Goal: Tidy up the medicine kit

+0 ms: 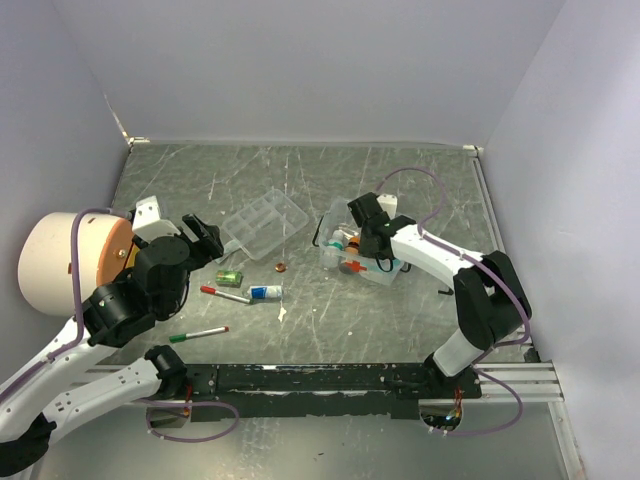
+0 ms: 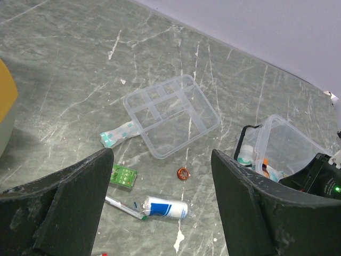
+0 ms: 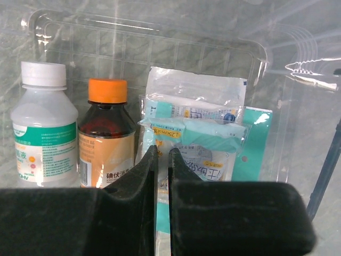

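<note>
Right hand [image 3: 161,160] is nearly together inside the clear box [image 1: 362,262] right of center on the bench, pinching a packet [image 3: 194,136], so I should let go slowly beside the bottles.

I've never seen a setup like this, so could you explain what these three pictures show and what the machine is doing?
Two robot arms are bolted at the near edge of a table. One picture looks down from above; the other two come from cameras on each wrist. On the table lie a clear divided tray, a teal packet, a green piece, a small ring, a white tube and two pens. A big white cylinder stands at the left. The left gripper hangs open above the loose items, holding nothing. The right gripper reaches into the clear box, which holds two bottles and packets; its jaws are nearly shut, possibly pinching a packet's edge.
</note>
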Robot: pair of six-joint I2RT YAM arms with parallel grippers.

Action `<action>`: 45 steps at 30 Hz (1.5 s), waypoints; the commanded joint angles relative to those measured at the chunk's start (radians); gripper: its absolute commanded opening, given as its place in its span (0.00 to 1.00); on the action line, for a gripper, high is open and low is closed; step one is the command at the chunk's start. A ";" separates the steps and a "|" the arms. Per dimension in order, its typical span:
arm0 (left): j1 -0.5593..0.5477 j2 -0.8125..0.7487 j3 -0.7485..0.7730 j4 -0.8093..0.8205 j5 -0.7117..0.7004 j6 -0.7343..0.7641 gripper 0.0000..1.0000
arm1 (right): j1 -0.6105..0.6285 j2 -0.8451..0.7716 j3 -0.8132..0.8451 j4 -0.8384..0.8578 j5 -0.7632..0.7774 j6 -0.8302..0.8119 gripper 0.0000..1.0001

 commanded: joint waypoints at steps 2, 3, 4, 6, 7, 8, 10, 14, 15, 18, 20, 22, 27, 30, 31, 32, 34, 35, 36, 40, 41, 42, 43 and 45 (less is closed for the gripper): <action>0.004 0.001 0.008 0.025 0.001 0.010 0.85 | -0.005 0.000 0.016 -0.092 0.045 0.056 0.06; 0.003 0.001 0.008 0.025 0.002 0.011 0.85 | -0.007 -0.003 0.018 -0.096 0.043 0.059 0.07; 0.004 0.003 0.008 0.025 0.002 0.010 0.85 | -0.009 -0.003 0.023 -0.100 0.037 0.061 0.08; 0.003 0.003 0.010 0.024 0.001 0.012 0.85 | -0.014 -0.002 0.035 -0.116 0.021 0.069 0.13; 0.004 0.003 0.010 0.023 0.000 0.011 0.85 | -0.014 -0.002 0.045 -0.127 0.015 0.076 0.18; 0.004 0.003 0.012 0.022 -0.001 0.011 0.85 | -0.015 -0.008 0.057 -0.139 0.009 0.082 0.23; 0.003 0.001 0.011 0.023 -0.002 0.012 0.85 | -0.015 -0.034 0.073 -0.143 -0.010 0.084 0.32; 0.005 0.001 0.011 0.028 -0.001 0.013 0.85 | -0.014 -0.096 0.108 -0.143 -0.009 0.084 0.42; 0.004 0.004 0.011 0.027 -0.003 0.013 0.85 | -0.014 -0.106 0.119 -0.147 -0.003 0.084 0.43; 0.004 0.008 0.014 0.026 -0.001 0.015 0.85 | -0.014 -0.135 0.140 -0.147 -0.003 0.060 0.44; 0.003 0.010 0.013 0.030 0.001 0.016 0.85 | -0.013 -0.157 0.144 -0.127 -0.018 0.029 0.44; 0.004 0.014 0.010 0.035 0.007 0.018 0.85 | -0.008 -0.185 0.137 -0.087 -0.056 -0.003 0.44; 0.003 0.035 0.015 0.033 0.017 0.021 0.85 | 0.017 -0.263 0.086 0.030 -0.109 -0.037 0.48; 0.003 0.046 0.017 0.033 0.021 0.024 0.85 | 0.022 -0.284 0.072 0.049 -0.105 -0.047 0.49; 0.003 0.046 0.017 0.036 0.026 0.025 0.85 | 0.023 -0.284 0.072 0.046 -0.099 -0.049 0.49; 0.003 0.050 0.015 0.040 0.032 0.029 0.85 | 0.023 -0.285 0.074 0.042 -0.093 -0.054 0.50; 0.004 0.057 0.013 0.049 0.044 0.039 0.85 | 0.026 -0.280 0.075 0.036 -0.091 -0.070 0.50; 0.003 0.063 0.013 0.053 0.051 0.041 0.86 | 0.033 -0.278 0.078 0.036 -0.096 -0.082 0.50; 0.004 0.068 0.010 0.059 0.059 0.045 0.86 | 0.047 -0.275 0.081 0.039 -0.094 -0.093 0.50; 0.003 0.111 0.018 0.052 0.088 0.044 0.90 | 0.163 -0.266 0.111 0.073 -0.044 -0.137 0.52; 0.005 0.125 0.022 0.043 0.087 0.035 0.91 | 0.190 -0.260 0.121 0.087 -0.036 -0.147 0.53; 0.004 0.135 0.027 0.033 0.086 0.026 0.92 | 0.219 -0.253 0.130 0.106 -0.041 -0.156 0.54; 0.004 0.145 0.027 0.025 0.083 0.015 0.93 | 0.242 -0.242 0.139 0.127 -0.051 -0.162 0.54; 0.003 0.155 0.029 0.003 0.064 -0.013 0.95 | 0.287 -0.215 0.143 0.181 -0.090 -0.165 0.55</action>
